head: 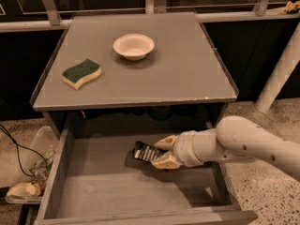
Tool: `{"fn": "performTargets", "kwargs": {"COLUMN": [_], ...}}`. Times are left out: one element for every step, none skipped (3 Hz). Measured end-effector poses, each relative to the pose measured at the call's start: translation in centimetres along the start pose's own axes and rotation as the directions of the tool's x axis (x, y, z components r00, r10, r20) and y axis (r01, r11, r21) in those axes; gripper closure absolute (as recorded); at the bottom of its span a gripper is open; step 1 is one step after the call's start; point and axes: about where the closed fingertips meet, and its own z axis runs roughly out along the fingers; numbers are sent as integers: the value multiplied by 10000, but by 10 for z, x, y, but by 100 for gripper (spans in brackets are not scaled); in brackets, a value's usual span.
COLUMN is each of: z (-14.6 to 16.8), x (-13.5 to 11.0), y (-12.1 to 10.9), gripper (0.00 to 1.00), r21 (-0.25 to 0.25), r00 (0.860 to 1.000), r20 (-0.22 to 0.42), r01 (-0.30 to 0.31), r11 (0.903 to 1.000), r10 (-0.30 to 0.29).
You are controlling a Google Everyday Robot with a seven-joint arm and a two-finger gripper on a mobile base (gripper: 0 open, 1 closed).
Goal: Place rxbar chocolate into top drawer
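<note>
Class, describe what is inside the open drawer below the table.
Inside the drawer, the gripper holds a black chocolate bar over the grey floor. Part of the bar is hidden between the fingers, and the drawer's back lies covered under the table.
</note>
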Motion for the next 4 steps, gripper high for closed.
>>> {"fn": "performTargets", "kwargs": {"z": [25,41,43,43], "x": [11,21,21,21], "y": [-6,-11,-12,-12], "gripper": [100,100,82,58], "r21": [433,448,433,433], "r00": [9979,9956,9954,9954], "r20": [-645,-935,-949,-949], "r01": [12,-64,-59,-59], "r11": [9991,9990,9990,9990], "r10": [16,106,100,100]}}
